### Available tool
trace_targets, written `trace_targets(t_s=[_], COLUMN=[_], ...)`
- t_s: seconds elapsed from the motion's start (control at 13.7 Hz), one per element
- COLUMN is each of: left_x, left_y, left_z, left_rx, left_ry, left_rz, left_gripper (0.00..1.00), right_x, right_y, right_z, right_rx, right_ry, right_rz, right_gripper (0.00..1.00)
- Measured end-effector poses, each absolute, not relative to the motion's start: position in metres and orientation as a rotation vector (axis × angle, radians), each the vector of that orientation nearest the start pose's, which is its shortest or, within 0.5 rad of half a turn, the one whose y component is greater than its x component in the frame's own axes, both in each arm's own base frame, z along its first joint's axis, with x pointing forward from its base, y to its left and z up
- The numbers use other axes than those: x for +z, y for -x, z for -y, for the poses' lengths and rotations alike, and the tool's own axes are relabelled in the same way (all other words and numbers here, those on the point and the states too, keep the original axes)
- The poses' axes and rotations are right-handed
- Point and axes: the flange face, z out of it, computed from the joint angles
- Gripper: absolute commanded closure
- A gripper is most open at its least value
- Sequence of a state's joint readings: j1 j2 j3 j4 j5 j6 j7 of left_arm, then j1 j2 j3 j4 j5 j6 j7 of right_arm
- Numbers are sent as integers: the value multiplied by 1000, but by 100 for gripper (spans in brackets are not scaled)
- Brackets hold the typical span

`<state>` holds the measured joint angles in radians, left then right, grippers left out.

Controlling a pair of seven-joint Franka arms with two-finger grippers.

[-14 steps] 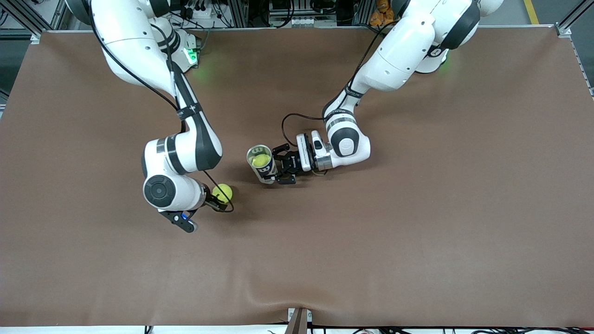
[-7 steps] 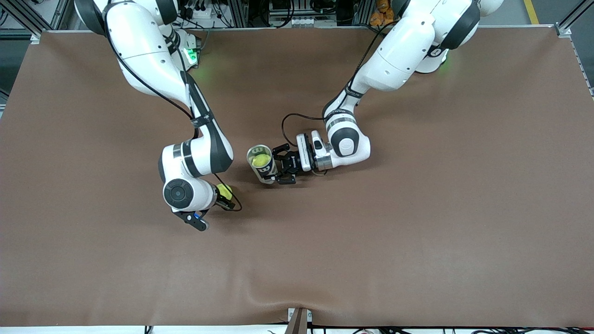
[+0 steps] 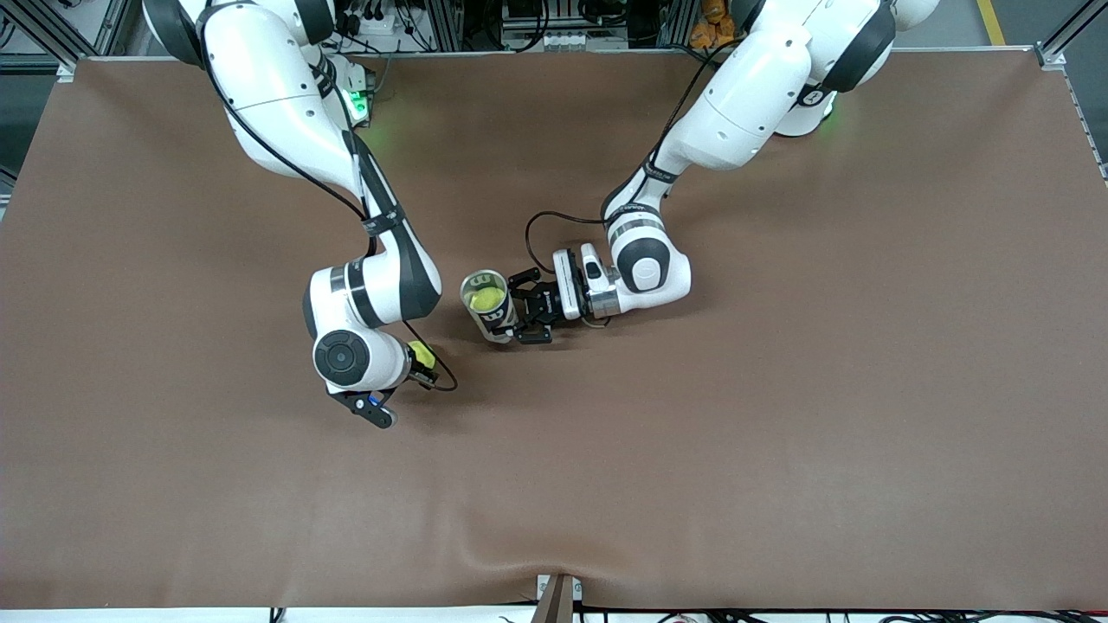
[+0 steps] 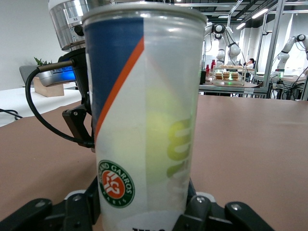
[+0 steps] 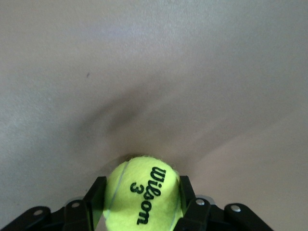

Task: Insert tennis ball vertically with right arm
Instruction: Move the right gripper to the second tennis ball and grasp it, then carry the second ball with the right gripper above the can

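A yellow tennis ball [image 3: 421, 353] lies on the brown table, mostly covered by the right arm's wrist. In the right wrist view the tennis ball [image 5: 144, 202], printed "Wilson 3", sits between both fingers, and my right gripper [image 5: 142, 185] is shut on it. A clear ball can [image 3: 487, 307] with a blue and orange label stands upright near the table's middle, mouth up, with another yellow ball [image 3: 485, 298] inside. My left gripper [image 3: 518, 309] is shut on the ball can [image 4: 144, 120] low on its wall, from the side.
The brown mat [image 3: 779, 415] covers the whole table. A black cable [image 3: 541, 227] loops from the left wrist just farther from the camera than the can. The right arm's wrist [image 4: 72, 29] shows close beside the can in the left wrist view.
The right arm has slid toward the can and come down over the tennis ball, and its fingers have closed on it. The left arm and the can have not moved.
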<state>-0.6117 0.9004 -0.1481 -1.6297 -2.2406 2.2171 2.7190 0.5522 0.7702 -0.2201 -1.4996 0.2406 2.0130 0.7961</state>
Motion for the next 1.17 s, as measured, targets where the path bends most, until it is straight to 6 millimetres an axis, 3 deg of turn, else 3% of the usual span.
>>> trace_targets(t_s=[0.15,0.22,0.59,0.73,0.88,1.17], left_x=[107,107,105,105,105,105], left_y=[-486,-486,-484,-483,-483,-483], left_z=[481,481,481,482,482,482], left_rx=[1231,1231,1226,1224,1224,1224], left_ry=[-1442,-1442,-1445,-1444,-1444,-1444], left_rz=[1193,1193,1194,1194,1194,1194], left_gripper=[34,34,29,30,30,30], right_x=[211,227,378,420,443,454], right_y=[-636,-638,-634,-623,-611,-579], right_z=[-260,-261,-263,-267,-285,-349], right_rx=[391,404,382,383,364,321], right_ry=[3093,3094,3102,3094,3084,3067], right_rz=[-865,-857,-768,-734,-748,-870], right_gripper=[100,100,100,100,100,100])
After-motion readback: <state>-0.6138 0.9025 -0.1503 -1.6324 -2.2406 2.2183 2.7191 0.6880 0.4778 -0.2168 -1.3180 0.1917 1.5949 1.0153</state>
